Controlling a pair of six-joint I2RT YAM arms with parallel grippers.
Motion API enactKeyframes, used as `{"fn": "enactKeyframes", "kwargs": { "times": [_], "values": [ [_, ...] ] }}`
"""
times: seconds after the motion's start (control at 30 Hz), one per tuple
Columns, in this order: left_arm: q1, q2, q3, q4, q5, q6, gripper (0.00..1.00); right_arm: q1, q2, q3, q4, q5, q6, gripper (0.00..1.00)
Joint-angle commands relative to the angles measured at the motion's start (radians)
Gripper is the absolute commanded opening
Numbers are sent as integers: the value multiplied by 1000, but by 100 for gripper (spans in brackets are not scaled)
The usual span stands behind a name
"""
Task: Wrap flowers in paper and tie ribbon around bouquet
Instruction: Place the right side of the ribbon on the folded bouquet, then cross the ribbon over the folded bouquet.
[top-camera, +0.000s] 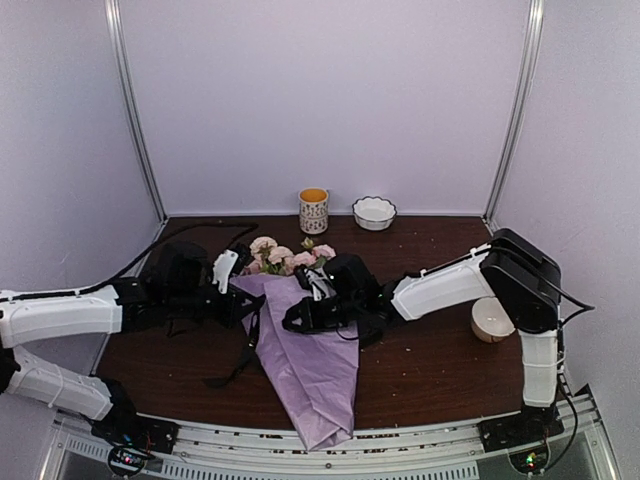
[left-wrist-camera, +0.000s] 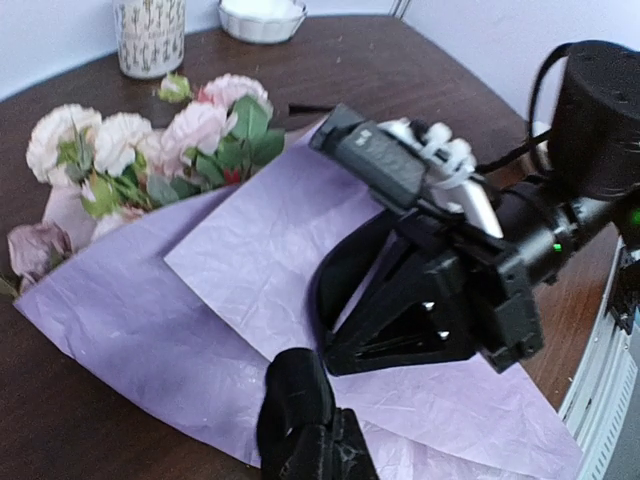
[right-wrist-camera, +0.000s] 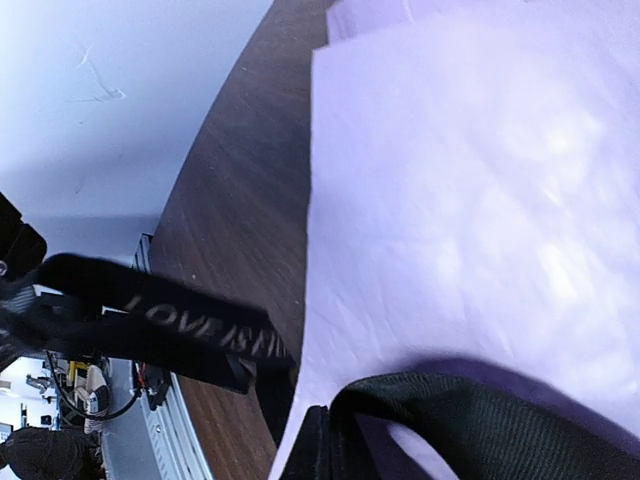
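Paper (top-camera: 315, 375) is only loosely folded over the flowers (top-camera: 285, 255) mid-tabletop (top-camera: 430, 370), ribbon (right-wrist-camera: 200, 335) trailing off its left edge, left gripper (left-wrist-camera: 300, 405) and right gripper (top-camera: 300, 320) both with fingers pressed together, so I reckon any ribbon tug drags that fold open.

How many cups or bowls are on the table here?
3: a patterned cup at the back, a white scalloped bowl to its right, and a pale bowl at the right side. Others may hide under the arms.
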Motion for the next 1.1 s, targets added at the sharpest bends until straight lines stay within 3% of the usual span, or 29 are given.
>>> {"fn": "enactKeyframes", "kwargs": {
  "times": [0.0,0.27,0.47,0.67,0.9,1.07],
  "values": [
    [0,-141,-19,1,9,135,0,9,31,91,-27,-38,-23,0],
    [-4,-244,-13,97,93,128,0,57,106,218,-29,-114,-8,2],
    [-4,-247,-34,119,88,112,0,64,102,250,-61,-120,-35,23],
    [2,-211,-53,142,-6,59,0,44,42,153,150,-167,82,32],
    [8,-151,-32,149,-18,47,0,43,-37,113,133,-115,63,35],
    [20,-119,-30,145,-21,41,0,40,-68,117,2,-34,26,37]
  ]
}}
